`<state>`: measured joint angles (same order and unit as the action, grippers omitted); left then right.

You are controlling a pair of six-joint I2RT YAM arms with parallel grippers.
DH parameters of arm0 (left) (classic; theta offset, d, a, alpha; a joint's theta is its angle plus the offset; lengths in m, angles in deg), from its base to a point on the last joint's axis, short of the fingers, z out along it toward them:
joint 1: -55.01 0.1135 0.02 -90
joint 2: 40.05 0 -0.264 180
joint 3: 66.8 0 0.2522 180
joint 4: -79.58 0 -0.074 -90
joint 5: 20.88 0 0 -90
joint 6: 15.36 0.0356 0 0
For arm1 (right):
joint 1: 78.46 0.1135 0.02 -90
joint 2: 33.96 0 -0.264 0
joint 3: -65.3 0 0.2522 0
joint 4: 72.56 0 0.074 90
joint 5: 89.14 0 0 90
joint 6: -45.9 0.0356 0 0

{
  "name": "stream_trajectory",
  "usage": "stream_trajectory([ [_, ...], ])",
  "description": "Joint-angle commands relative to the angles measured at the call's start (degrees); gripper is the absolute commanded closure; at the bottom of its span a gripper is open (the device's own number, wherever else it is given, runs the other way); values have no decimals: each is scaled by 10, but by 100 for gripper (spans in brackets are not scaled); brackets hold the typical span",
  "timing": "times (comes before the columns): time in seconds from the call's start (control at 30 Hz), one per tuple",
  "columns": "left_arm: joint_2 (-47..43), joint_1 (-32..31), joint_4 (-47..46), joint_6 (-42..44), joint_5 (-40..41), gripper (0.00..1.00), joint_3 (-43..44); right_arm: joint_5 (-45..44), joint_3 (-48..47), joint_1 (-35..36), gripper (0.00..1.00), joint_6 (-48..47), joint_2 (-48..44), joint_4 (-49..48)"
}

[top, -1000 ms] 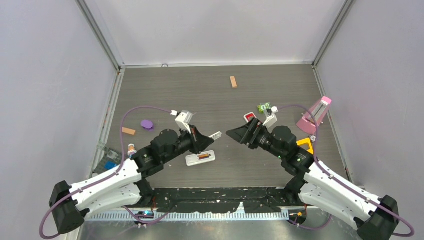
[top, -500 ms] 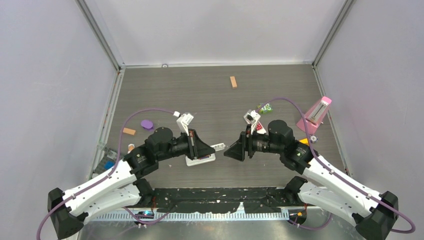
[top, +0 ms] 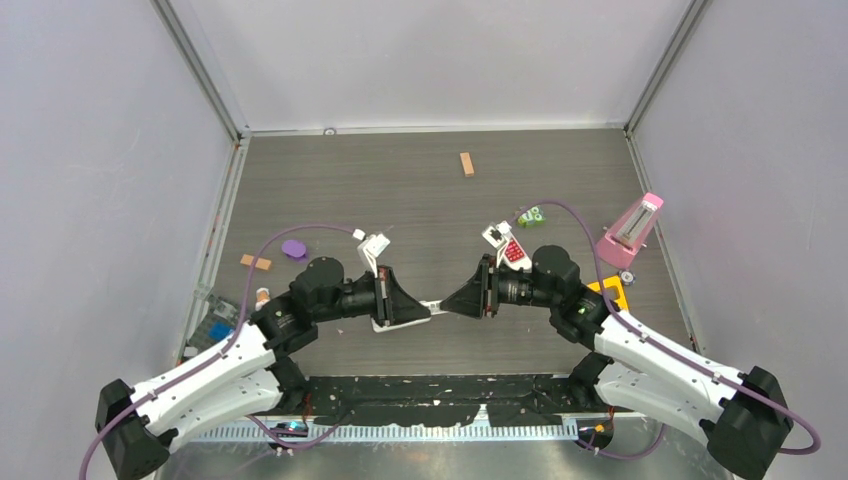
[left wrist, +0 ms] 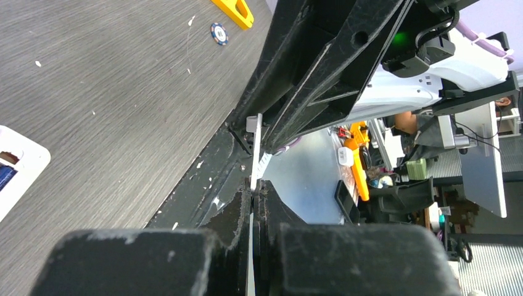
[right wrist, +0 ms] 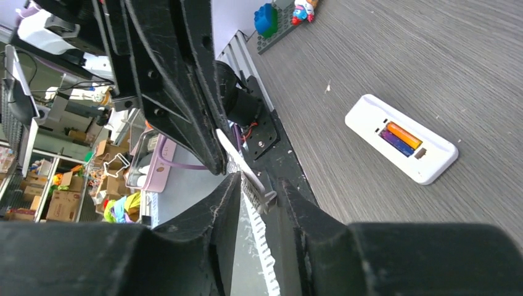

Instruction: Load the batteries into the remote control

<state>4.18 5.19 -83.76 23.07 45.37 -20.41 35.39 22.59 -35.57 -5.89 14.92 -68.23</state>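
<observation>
Cover (left wrist: pixel 255 151) pinched in left gripper (left wrist: pixel 255 188), right gripper (right wrist: pixel 258 185) part-open, seemingly touching it

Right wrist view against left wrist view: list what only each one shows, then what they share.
Right wrist only: the orange battery lying in the open bay, and a blue toy brick. Left wrist only: a yellow plastic piece and a small round blue-and-white token. Both: the long white remote control (just a corner in the left wrist view), the blue-purple battery, the grey wood-grain table, and the thin white cover plate, clamped by the left gripper, its other end between the right gripper's parted jaws.
</observation>
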Motion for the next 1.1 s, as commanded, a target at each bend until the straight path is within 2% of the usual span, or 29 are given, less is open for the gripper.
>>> stream_trajectory([
  [0.0, -18, 18, -65, -21, -43, 100, -22, 25, 7, 0, 70, 37, -1, -80],
  [0.17, -27, 30, -84, -33, -48, 100, -41, 42, 15, 0, 87, 64, -3, -108],
  [0.27, -29, 35, -86, -37, -48, 97, -49, 51, 13, 0, 94, 73, -3, -111],
  [0.3, -30, 37, -86, -39, -49, 88, -49, 51, 13, -1, 94, 73, -5, -111],
  [0.43, -34, 48, -81, -38, -46, 39, -57, 39, 5, -1, 95, 62, -3, -86],
  [0.5, -44, 58, -57, -34, -35, 25, -61, 27, -1, -1, 95, 51, 4, -61],
  [0.57, -56, 72, -25, -28, -21, 17, -67, 16, -7, 0, 95, 31, 18, -31],
  [0.7, -89, 104, 38, -24, 17, 12, -88, -1, -18, 0, 95, 2, 65, 22],
  [0.83, -119, 129, 106, -11, 74, 12, -105, -3, -34, 3, 95, -17, 137, 33],
  [0.97, -135, 133, 190, 3, 172, 13, -109, 13, -69, 4, 95, -36, 231, 27],
  [1.07, -144, 134, 212, 10, 198, 15, -118, 27, -102, 4, 94, -53, 304, 28],
])
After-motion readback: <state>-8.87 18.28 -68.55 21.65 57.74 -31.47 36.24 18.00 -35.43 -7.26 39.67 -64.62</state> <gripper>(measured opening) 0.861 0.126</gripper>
